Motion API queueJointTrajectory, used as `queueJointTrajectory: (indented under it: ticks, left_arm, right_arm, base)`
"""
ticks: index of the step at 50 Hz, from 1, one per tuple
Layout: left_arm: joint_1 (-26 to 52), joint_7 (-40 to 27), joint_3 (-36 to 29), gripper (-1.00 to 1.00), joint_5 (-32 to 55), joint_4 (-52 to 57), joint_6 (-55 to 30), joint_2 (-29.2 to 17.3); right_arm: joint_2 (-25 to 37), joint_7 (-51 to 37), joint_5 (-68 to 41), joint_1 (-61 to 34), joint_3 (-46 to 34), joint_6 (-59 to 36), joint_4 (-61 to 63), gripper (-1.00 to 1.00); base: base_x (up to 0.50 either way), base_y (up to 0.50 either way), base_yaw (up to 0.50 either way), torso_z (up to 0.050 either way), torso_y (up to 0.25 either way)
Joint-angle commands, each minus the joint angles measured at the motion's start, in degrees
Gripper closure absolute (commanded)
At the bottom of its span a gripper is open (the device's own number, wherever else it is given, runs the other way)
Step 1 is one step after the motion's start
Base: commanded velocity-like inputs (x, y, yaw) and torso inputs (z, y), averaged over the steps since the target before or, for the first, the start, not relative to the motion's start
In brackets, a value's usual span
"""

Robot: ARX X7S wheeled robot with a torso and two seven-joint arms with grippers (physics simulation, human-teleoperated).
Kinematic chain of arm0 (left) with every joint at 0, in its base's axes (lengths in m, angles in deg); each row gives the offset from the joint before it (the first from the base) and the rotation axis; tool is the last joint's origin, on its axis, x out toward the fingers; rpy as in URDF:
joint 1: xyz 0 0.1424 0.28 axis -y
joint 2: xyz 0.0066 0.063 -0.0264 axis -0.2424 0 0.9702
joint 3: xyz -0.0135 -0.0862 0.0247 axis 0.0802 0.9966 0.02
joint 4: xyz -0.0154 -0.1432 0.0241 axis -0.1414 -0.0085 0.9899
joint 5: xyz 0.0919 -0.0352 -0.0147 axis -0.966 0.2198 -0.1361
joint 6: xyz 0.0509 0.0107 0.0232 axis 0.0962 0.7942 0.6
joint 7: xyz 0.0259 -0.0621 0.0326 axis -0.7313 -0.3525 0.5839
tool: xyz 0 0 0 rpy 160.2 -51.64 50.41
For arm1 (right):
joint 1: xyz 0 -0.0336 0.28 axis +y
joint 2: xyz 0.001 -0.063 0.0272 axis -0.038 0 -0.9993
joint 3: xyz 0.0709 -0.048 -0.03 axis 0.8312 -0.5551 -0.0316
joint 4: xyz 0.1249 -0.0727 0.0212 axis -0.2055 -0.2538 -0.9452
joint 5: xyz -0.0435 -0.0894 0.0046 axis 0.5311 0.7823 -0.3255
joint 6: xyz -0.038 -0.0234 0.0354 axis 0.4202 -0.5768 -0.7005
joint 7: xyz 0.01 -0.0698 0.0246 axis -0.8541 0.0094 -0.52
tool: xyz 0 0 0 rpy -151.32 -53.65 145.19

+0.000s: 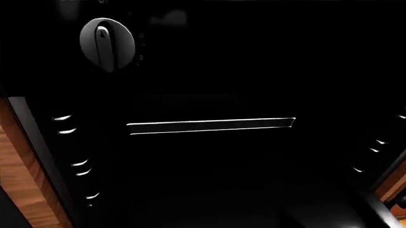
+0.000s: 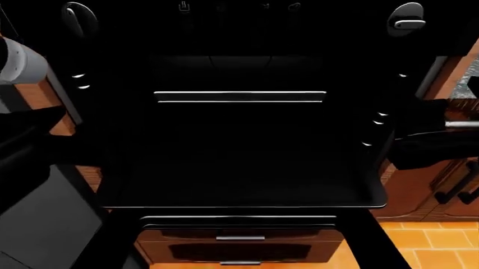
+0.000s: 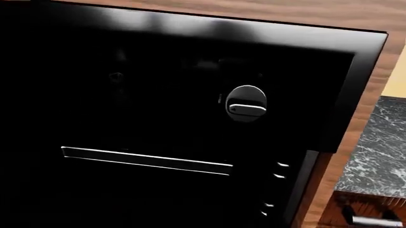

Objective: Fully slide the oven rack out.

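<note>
My fingers show in no view, so I cannot tell whether either set is spread or closed. My left arm (image 2: 19, 67) is cut off by the head view's edge. Of the rack (image 2: 239, 96) only a thin bright front strip shows; the rest is lost in the black oven cavity. The drawer below the open door (image 2: 239, 193) is in plain sight. The desk (image 3: 374, 152) runs off the right wrist view's edge.
</note>
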Motion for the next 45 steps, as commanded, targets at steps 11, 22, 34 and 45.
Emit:
queueJointTrajectory:
  ticks: [11, 22, 34, 45]
  left_arm:
    - [3.06, -0.06, -2.69, -1.00, 0.75, -0.03, 1.28, -0.59]
    - [2.11, 0.72, -3.39, -1.00, -0.52, -0.12, 1.48, -0.14]
    - [2.74, 1.02, -4.44, -1.00, -1.10, -0.26, 1.75, 0.17]
    - [3.34, 1.22, -5.01, -1.00, -1.33, -0.31, 2.18, 0.12]
  right_arm:
    - [0.39, 0.27, -0.96, -1.81, -2.47, 0.51, -0.81, -1.00]
    - [-0.80, 1.51, 1.60, 1.38, -1.69, 0.65, -0.08, -1.00]
    - [-1.12, 2.12, 2.32, 2.08, -1.76, 0.79, 0.10, -1.00]
    - [-1.08, 2.08, 2.23, 1.40, -2.40, 1.00, -0.25, -1.00]
  base:
    - [0.00, 0.00, 0.00, 0.000, -0.250]
    - [0.00, 0.00, 0.00, 0.000, -0.250]
    - [0.00, 0.00, 0.00, 0.000, -0.213]
    - [0.00, 0.00, 0.00, 0.000, -0.152]
